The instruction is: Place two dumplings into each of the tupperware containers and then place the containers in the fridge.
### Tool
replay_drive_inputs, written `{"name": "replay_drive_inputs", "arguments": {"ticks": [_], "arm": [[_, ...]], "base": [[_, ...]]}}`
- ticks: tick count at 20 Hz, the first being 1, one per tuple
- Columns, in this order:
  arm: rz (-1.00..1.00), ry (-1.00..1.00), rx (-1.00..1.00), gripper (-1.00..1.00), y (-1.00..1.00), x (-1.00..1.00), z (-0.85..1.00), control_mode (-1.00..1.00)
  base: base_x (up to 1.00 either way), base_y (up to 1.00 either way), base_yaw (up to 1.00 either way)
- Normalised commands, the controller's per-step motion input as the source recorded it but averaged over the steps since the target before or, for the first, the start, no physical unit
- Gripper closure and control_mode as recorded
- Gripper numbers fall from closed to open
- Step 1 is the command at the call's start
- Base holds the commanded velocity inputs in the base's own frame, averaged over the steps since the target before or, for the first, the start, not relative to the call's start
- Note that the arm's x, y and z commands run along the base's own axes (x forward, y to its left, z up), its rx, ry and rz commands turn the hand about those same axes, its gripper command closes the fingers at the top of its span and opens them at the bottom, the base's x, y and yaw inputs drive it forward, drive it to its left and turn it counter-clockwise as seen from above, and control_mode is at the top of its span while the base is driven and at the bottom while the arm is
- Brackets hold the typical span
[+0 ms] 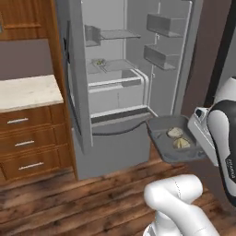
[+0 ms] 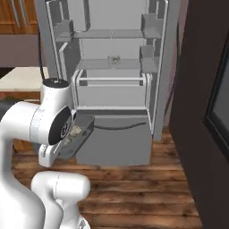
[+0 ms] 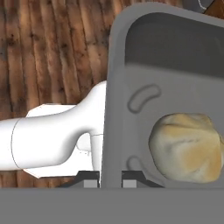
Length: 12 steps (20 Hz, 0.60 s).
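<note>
Clamped on the near rim of the shallow dark grey rectangular tupperware container (image 3: 131, 78), the two-finger gripper (image 3: 110, 177) holds it level with two pale beige dumplings (image 1: 178, 138) inside; left and ahead stands the tall grey fridge (image 1: 115, 73), open.

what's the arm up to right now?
It is holding a tupperware container in front of the open fridge, with the fingers pinched shut on its rim. Two dumplings sit inside the container. The container is in the air, just outside the fridge's lower section, not yet on a shelf. A small item already rests on the middle glass shelf; too small to tell what it is. The fridge door is swung wide open.
</note>
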Motion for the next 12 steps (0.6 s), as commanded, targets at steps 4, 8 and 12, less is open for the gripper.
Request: {"name": "replay_drive_inputs", "arguments": {"ticks": [4, 8, 12], "arm": [[0.00, 0.00, 0.00, 1.00, 0.00, 0.00, 0.00, 1.00], [0.00, 0.00, 0.00, 1.00, 0.00, 0.00, 0.00, 1.00], [0.00, 0.00, 0.00, 1.00, 0.00, 0.00, 0.00, 1.00]], "base": [[0.55, -0.61, 0.70], [0.66, -0.58, 0.68], [0.84, -0.83, 0.51]]}}
